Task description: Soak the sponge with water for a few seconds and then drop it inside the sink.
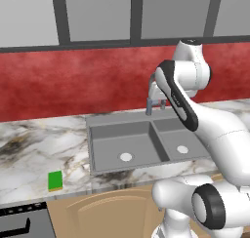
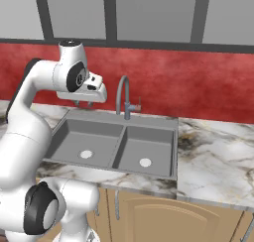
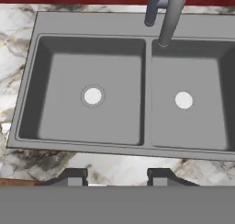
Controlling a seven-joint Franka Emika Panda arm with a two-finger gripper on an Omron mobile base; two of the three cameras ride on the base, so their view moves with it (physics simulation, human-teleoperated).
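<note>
From the left, the arm's dark elbow covers most of the faucet [image 1: 155,96], leaving a short stub at the sink's [image 1: 128,126] back rim, and the white forearm hides the right basin's far corner. A black appliance [image 1: 22,221] is cut off at the bottom left corner. Looking down from the hand, the sink's right edge runs past the frame and the faucet's arch is clipped at the top.
</note>
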